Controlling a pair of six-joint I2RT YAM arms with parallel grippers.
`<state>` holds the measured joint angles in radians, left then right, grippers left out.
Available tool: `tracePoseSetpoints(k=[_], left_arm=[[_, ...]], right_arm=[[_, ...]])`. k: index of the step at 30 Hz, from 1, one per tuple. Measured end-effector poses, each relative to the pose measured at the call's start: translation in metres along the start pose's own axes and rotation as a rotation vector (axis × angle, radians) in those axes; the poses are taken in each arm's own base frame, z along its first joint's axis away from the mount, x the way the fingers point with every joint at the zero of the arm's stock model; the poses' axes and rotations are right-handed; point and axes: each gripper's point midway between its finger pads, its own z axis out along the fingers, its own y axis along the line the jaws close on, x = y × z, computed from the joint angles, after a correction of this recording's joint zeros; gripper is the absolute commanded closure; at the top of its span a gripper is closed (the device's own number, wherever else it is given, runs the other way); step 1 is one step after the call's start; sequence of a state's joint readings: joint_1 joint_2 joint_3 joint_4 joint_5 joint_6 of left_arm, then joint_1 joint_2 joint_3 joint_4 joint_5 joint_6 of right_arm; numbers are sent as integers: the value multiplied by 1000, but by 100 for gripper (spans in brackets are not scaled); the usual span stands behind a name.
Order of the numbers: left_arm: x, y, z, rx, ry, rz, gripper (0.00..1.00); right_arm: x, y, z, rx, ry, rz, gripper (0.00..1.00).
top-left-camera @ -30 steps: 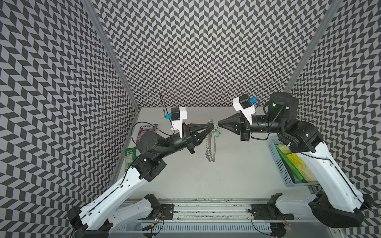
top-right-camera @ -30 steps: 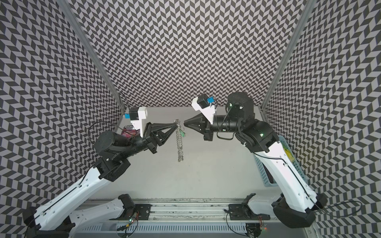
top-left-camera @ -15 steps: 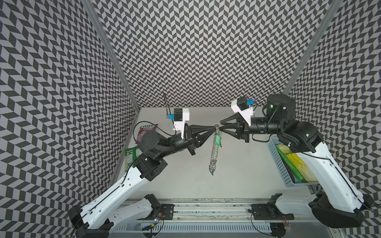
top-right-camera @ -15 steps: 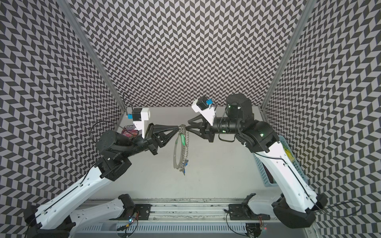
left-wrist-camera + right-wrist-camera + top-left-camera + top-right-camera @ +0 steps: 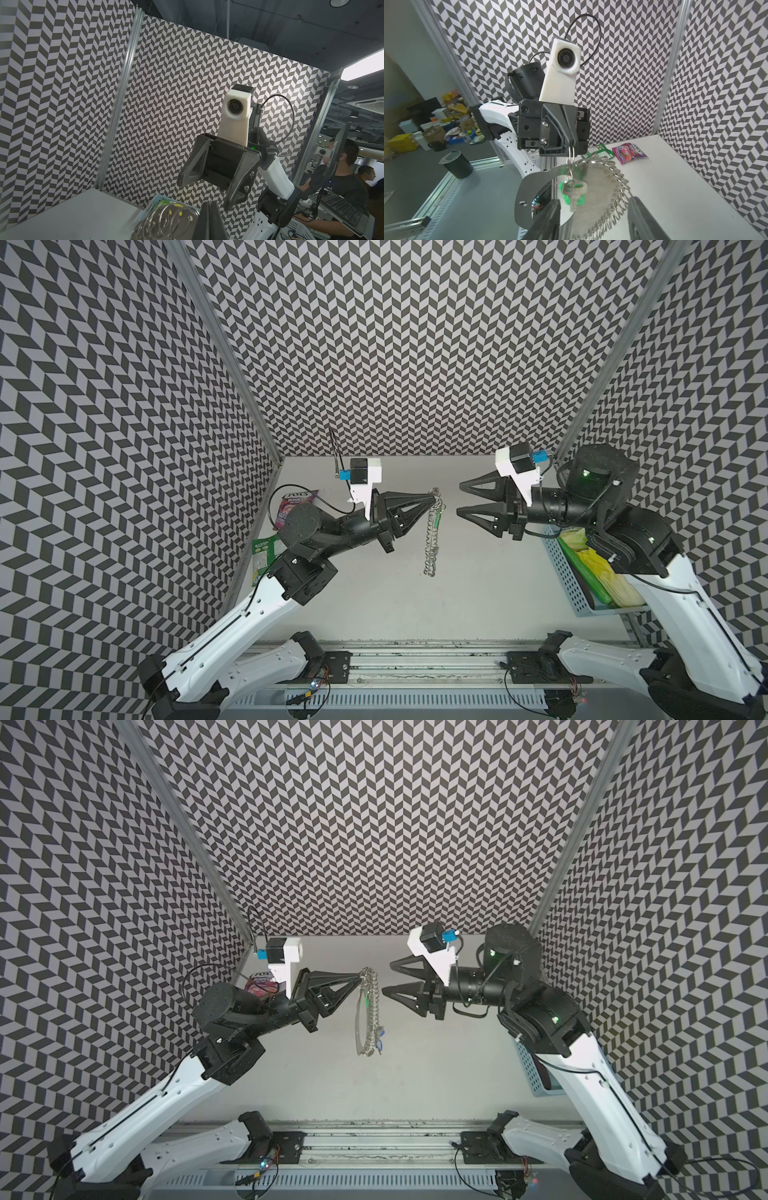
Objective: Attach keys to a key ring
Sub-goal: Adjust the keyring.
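**Desk**: plain pale gray top, boxed on three sides by walls in a black-and-white chevron pattern. A metal rail runs along the open front edge.

**Left edge:** purple snack packet and green snack packet, both flat, close to the wall.

**Right edge:** perforated blue basket with yellow and green contents.

**Open room:** a broad stretch of desk lies between packets and basket, under both arms.

**Left end effector**: raised over mid-desk, fingers pressed together on a wire ring at the top of the key ring — the gray plate hangs edge-on, clear of the desk. The key, with its green tag, dangles just under that pinch, in front of the plate.

**Right end effector**: level, facing the ring, near but apart — jaws parted, holding nothing.
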<state>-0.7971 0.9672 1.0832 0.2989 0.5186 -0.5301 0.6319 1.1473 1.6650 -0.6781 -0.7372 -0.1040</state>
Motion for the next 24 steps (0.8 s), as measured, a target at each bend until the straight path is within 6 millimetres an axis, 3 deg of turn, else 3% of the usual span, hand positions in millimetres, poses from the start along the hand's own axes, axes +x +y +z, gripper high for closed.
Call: tracePoseSetpoints(k=[24], left_arm=[[-6,-3,0,6,-12,1,100]], right_arm=[[-7,12,25,-203,-44,97,59]])
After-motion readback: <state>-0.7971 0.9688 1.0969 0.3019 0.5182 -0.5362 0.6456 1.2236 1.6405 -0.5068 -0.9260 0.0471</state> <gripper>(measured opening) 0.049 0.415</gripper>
